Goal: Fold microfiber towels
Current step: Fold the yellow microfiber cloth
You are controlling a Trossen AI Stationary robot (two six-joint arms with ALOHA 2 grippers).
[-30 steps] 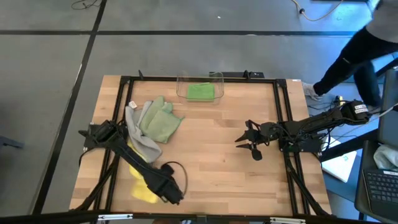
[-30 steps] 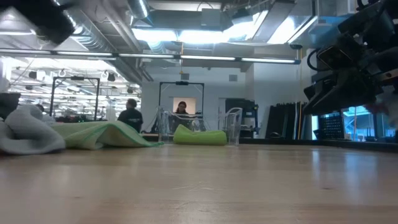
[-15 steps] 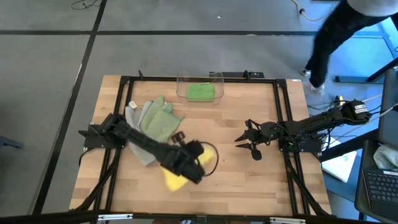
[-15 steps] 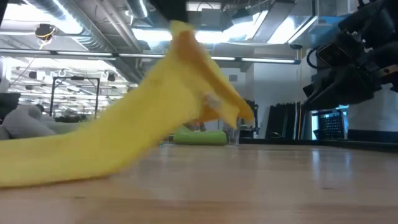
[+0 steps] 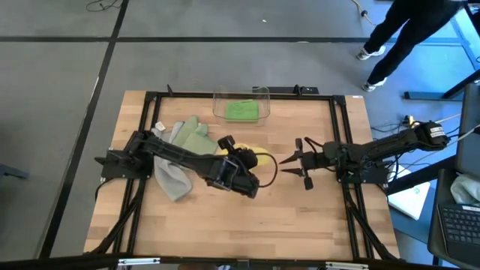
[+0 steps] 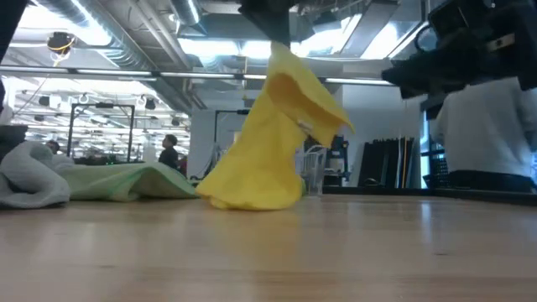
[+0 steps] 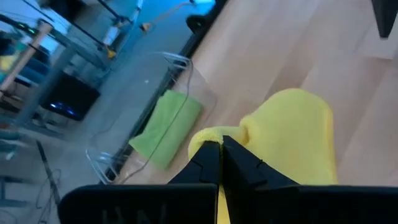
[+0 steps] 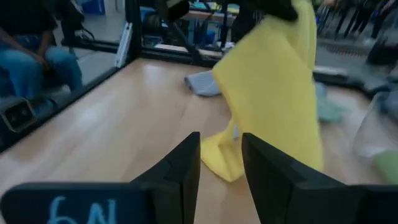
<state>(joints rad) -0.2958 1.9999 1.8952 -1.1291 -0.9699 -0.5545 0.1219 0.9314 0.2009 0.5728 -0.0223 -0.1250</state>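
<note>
The grey towel (image 5: 171, 180) lies crumpled at the far left of the table (image 5: 315, 225), left of the yellow towel (image 6: 273, 143); the pale sage towel (image 5: 193, 139) is spread just beside it; the left gripper (image 7: 220, 151), clamped tight on the yellow towel, lifts it near the table's middle so its lower edge trails on the wood; behind it the bright green towel (image 5: 241, 110) sits in the clear bin (image 5: 219, 100); right of the yellow towel, the right gripper (image 5: 294, 163) hovers, fingers (image 8: 180, 168) partly apart, holding nothing

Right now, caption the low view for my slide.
Left tool lifts the yellow towel, its lower edge on the table.
</note>
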